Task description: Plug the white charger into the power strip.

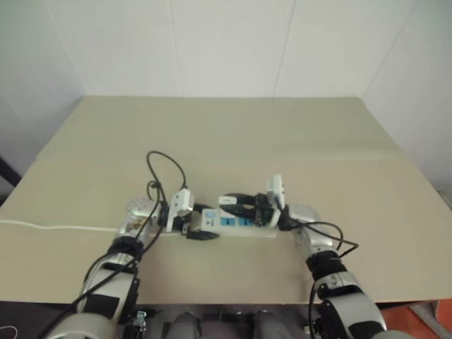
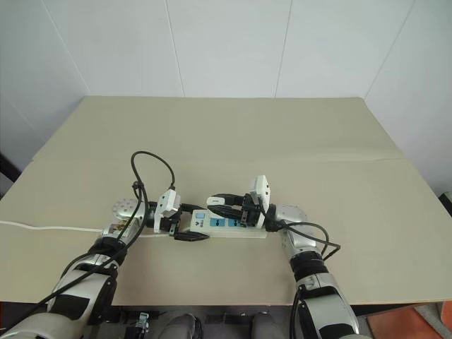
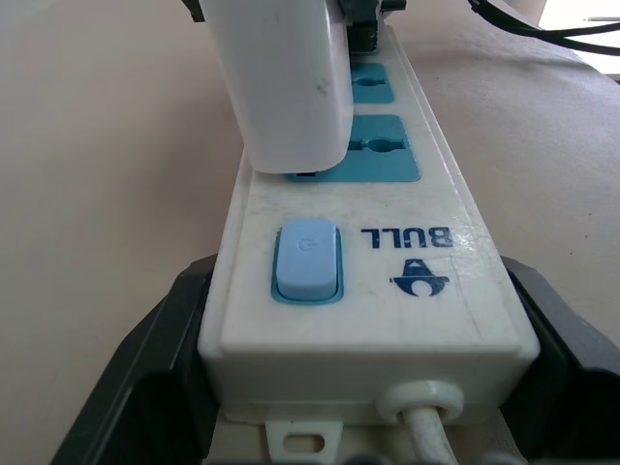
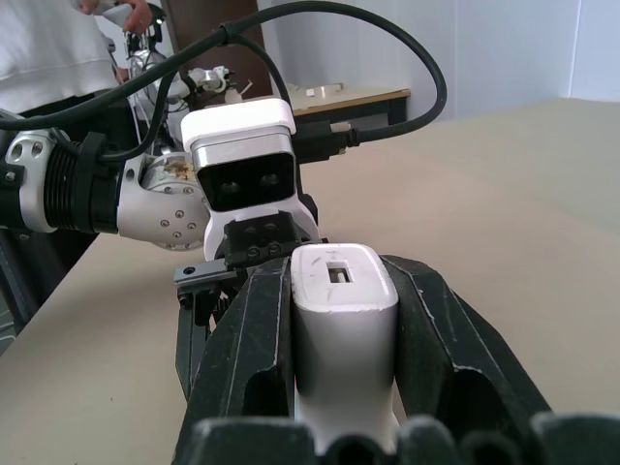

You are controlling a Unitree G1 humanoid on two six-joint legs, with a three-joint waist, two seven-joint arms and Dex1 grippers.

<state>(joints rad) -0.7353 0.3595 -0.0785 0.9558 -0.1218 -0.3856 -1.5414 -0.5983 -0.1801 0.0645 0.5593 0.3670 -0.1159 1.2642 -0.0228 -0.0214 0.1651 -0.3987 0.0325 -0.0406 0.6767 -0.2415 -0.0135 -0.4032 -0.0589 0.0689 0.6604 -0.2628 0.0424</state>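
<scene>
Near the table's (image 1: 212, 134) front edge, the left hand (image 3: 368, 407) clamps the power strip's (image 3: 387, 252) switch end. The right hand (image 4: 344, 320) pinches the white charger (image 4: 341, 329), which stands on the strip's nearest blue socket.

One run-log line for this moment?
stage: inserting | left gripper: shut on power strip, switch end | right gripper: shut on white charger, over first socket | seated: cannot tell

"BULL" with logo on the power strip (image 3: 387, 291), power symbol on its switch (image 3: 306, 262)
</scene>
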